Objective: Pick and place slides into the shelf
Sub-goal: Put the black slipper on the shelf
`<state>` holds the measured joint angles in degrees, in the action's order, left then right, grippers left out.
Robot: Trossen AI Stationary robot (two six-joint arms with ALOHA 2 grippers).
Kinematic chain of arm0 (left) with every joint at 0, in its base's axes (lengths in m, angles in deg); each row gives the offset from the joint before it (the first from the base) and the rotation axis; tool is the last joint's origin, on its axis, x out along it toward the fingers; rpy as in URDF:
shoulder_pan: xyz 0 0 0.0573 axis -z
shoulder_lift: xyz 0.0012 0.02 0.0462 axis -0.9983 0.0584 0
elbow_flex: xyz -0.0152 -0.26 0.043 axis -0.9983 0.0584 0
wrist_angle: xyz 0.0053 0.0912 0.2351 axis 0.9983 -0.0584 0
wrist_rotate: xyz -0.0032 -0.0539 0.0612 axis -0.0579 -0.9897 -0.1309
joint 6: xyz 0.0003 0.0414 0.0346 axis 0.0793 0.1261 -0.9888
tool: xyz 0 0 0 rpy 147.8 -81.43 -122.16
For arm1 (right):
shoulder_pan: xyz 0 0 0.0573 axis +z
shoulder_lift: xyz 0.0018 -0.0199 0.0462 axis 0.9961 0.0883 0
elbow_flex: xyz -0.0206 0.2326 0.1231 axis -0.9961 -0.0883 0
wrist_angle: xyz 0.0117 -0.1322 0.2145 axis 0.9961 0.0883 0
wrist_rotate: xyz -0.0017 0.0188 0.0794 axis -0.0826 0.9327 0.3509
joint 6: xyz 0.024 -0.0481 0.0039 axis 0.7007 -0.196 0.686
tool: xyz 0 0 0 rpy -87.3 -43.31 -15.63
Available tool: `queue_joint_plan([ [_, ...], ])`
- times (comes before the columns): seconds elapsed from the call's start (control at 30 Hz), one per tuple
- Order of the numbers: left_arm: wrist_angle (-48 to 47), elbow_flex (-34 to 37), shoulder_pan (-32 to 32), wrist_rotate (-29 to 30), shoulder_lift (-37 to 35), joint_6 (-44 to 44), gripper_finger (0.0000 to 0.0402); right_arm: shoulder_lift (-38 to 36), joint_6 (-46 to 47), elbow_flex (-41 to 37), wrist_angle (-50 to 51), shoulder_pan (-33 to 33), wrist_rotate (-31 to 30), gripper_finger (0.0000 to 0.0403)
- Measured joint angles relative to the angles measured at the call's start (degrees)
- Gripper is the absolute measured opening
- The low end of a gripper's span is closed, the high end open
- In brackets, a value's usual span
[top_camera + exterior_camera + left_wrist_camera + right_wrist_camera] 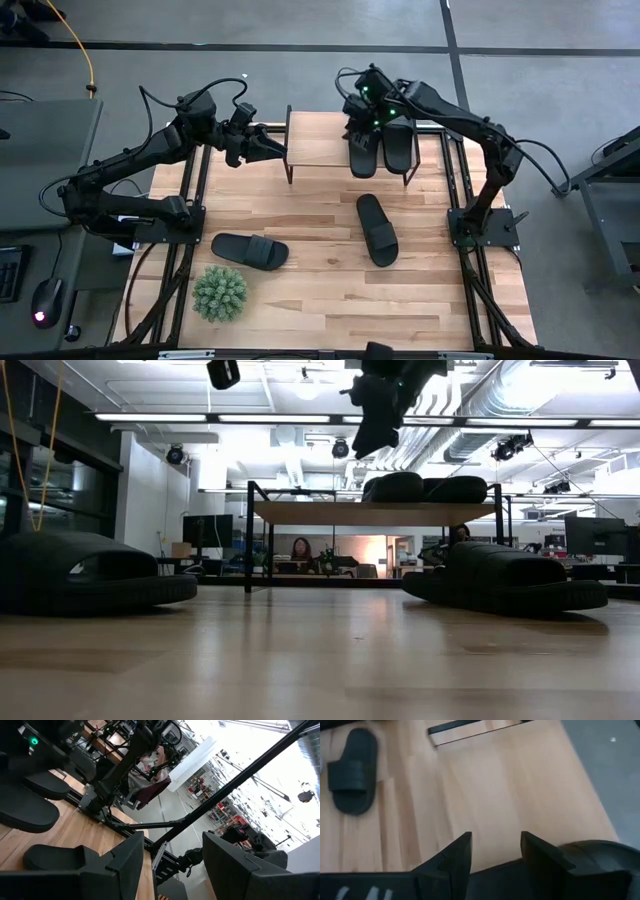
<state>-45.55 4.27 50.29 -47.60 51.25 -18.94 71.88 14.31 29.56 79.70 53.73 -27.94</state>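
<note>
We see four matching all-black slides, each an elongated oval sole with a wide strap across. Two sit side by side on the shelf (320, 140), at its right end: one slide (362, 155) with its end hanging over the shelf's front edge, the other slide (400, 147) just beside it, nearer the right legs. In the low view both show as dark humps on the plank.

The shelf is a low light wood plank on thin black metal legs, standing at the far edge of the tabletop (320, 290), about mid-width. Left part of the plank is bare.

Third slide (377, 229) lies on the tabletop in front of the shelf, right of centre, lengthwise toward the near edge and slightly angled. Fourth slide (249, 250) lies crosswise near the left edge, well apart from the third. A small green spiky plant (220, 293) sits by the near-left corner, close to the fourth slide.

Right gripper (368, 112) hangs over the two shelved slides; right wrist view shows its fingers (457, 855) apart, nothing between them, a slide below.

Left gripper (268, 148) is at the shelf's left end, pointing toward it; fingers (127, 860) apart, holding nothing.
</note>
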Motion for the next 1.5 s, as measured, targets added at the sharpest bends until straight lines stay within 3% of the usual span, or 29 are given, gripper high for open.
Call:
queue_joint_plan([
  [0.8, 0.0, 0.0, 0.0, -0.6, 0.0, -1.1, 0.0186, 1.6, -1.4, -5.2, 0.7, 4.9, -1.3, 0.016],
  [1.5, -0.1, 0.0, 0.0, -0.6, 0.0, -1.3, 0.0186, 1.6, -2.9, -5.2, 9.0, 5.5, -10.4, 0.016],
])
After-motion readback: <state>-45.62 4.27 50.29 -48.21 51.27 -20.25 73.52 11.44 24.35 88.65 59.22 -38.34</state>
